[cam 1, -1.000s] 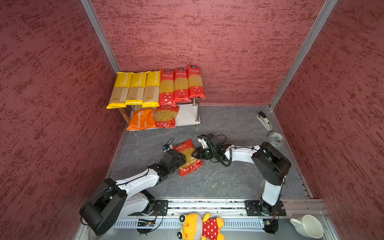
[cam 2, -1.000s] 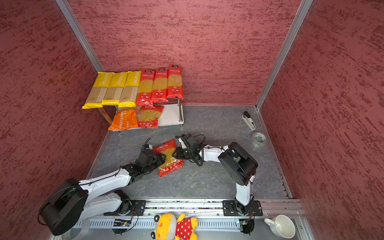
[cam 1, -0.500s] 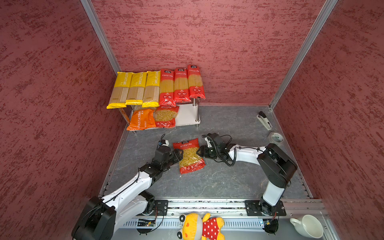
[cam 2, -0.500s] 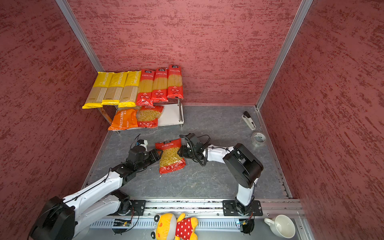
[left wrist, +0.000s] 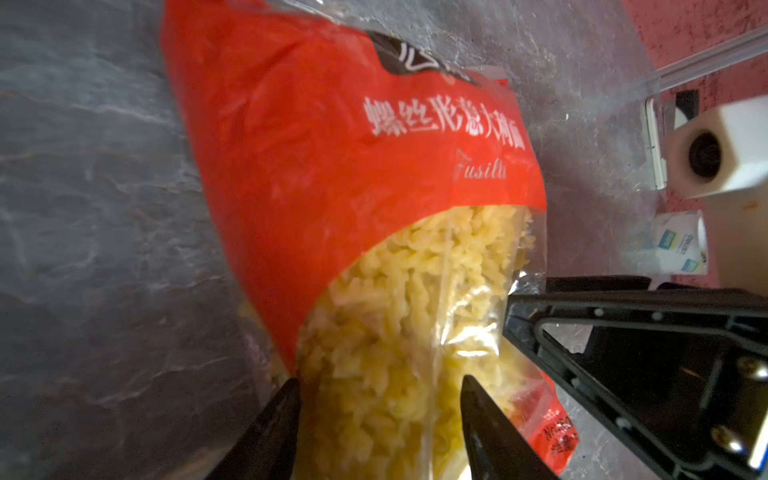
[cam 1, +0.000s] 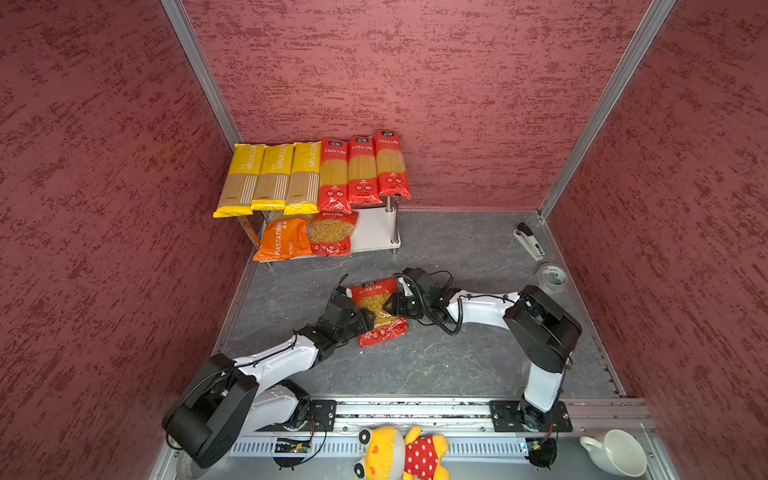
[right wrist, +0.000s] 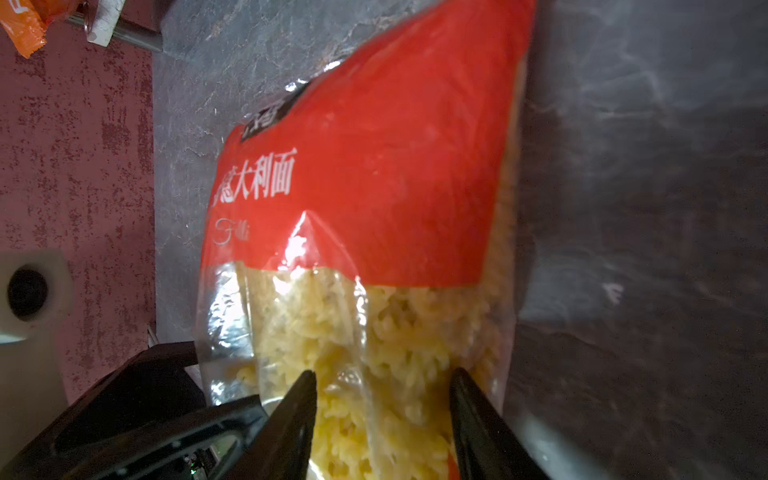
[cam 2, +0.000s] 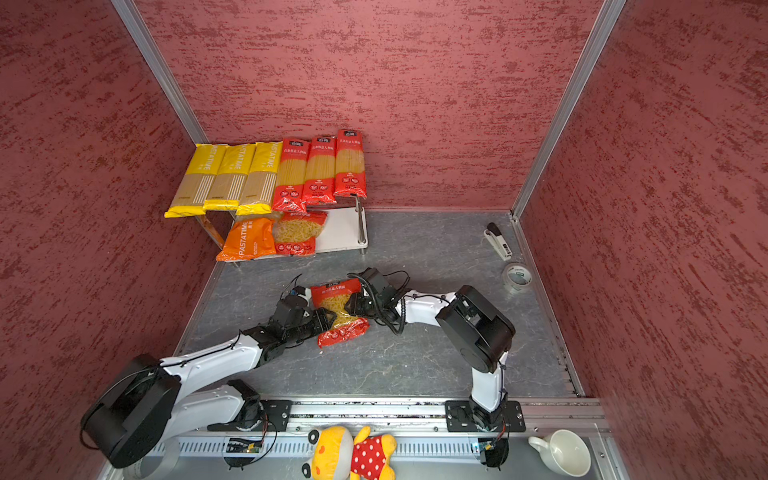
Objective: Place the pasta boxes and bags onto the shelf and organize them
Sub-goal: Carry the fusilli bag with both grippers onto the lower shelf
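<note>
- The shelf (cam 1: 374, 232) stands well ahead of my grippers, and six spaghetti packs (cam 1: 311, 174) already fill its top board.
- Two bags (cam 1: 307, 239) lie on its lower board, with bare space beside them.
- The last red bag (cam 1: 378, 311) sits between my grippers. My left gripper (left wrist: 378, 415) and right gripper (right wrist: 382, 382) are each closing on it. Only shelving it remains.

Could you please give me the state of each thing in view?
red fusilli bag: not yet shelved, between the two grippers
left gripper: closing on that bag
right gripper: closing on that bag
spaghetti packs: lying side by side atop the shelf
orange bag: lying on its lower board
other red bag: lying on its lower board
cup: upright
</note>
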Controlling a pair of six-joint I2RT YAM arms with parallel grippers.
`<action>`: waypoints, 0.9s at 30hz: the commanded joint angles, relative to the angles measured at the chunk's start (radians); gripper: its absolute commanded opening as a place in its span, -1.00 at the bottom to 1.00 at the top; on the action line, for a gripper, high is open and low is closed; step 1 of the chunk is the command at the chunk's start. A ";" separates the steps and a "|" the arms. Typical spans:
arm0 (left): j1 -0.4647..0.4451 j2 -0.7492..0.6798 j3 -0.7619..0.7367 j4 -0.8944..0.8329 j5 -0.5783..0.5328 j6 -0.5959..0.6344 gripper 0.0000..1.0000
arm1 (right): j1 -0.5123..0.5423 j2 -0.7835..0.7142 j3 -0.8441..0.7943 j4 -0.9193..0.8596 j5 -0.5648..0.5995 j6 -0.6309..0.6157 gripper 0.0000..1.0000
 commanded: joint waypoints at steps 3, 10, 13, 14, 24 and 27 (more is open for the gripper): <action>-0.016 0.021 0.029 0.081 0.034 0.034 -0.07 | 0.021 0.011 0.031 0.038 -0.039 0.001 -0.27; -0.011 -0.008 0.029 0.063 0.022 0.071 -0.46 | 0.021 0.005 0.026 0.052 -0.051 -0.023 -0.52; -0.011 -0.023 0.030 0.060 0.022 0.078 -0.57 | 0.021 -0.010 0.008 0.099 -0.060 -0.016 -0.63; -0.012 -0.031 0.032 0.056 0.021 0.081 -0.60 | 0.021 -0.019 -0.003 0.120 -0.060 -0.014 -0.68; -0.056 -0.164 0.066 0.022 -0.035 0.214 -0.77 | 0.021 -0.120 -0.099 0.323 -0.029 -0.012 -0.88; -0.057 -0.187 0.089 0.014 -0.050 0.267 -0.83 | 0.021 -0.131 -0.119 0.393 -0.016 0.001 -0.92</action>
